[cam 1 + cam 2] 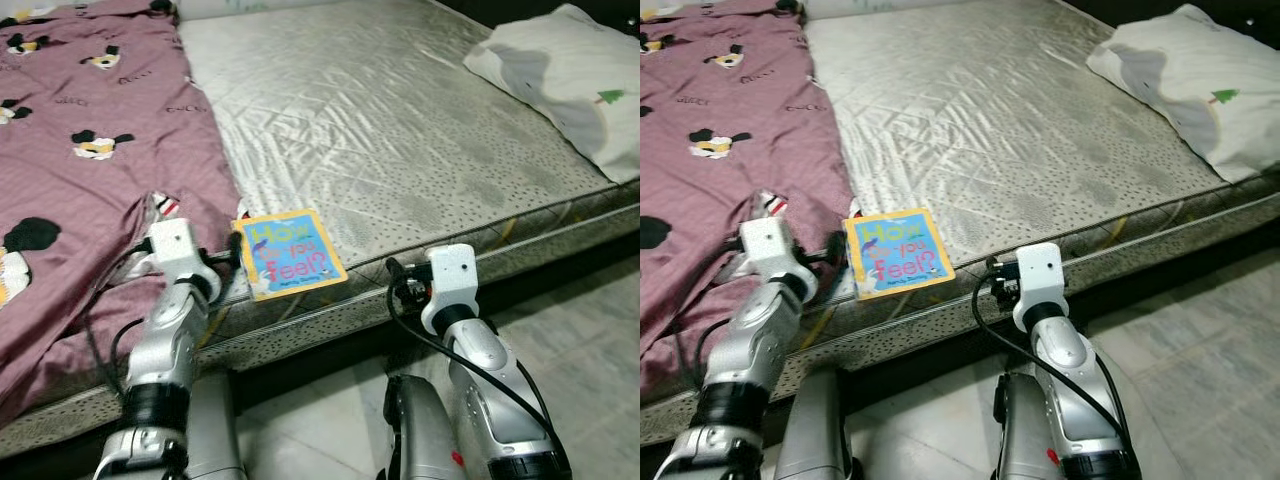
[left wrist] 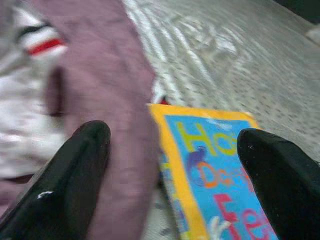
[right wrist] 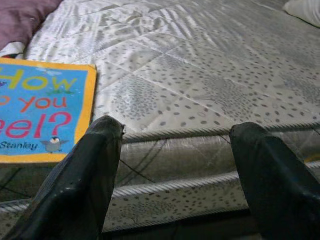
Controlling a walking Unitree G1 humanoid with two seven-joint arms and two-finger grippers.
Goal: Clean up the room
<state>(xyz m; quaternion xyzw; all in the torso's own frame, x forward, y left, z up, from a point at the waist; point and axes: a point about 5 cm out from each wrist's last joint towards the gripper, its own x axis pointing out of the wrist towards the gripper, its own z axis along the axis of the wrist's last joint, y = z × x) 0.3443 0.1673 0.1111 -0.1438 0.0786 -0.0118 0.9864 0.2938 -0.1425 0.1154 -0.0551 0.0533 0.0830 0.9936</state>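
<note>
A book (image 1: 292,254) with a blue cover and a yellow border lies flat on the mattress (image 1: 380,120), at the near edge of the bed, about 6 o'clock from the middle of the mattress. Its left corner is touching the edge of the purple sheet (image 1: 90,170), which covers the left part of the bed and has cartoon prints on it. A white pillow (image 1: 575,80) with a small green tree print lies at 2 o'clock from the book, well apart from it, at the far right side of the mattress. The left gripper (image 2: 172,165) is at 9 o'clock from the book, just beside it, over the sheet edge; its jaws stand open, with one finger (image 2: 70,180) above the purple cloth and the other above the book cover, and nothing is held between them. In the left wrist view a piece of white cloth with a red and dark stripe (image 2: 37,42) shows at the sheet edge. The right gripper (image 3: 175,175) is at 3 o'clock from the book, near the side of the mattress and higher than its top; its jaws are open too and hold nothing. Below the bed there is a tiled floor (image 1: 580,330).
</note>
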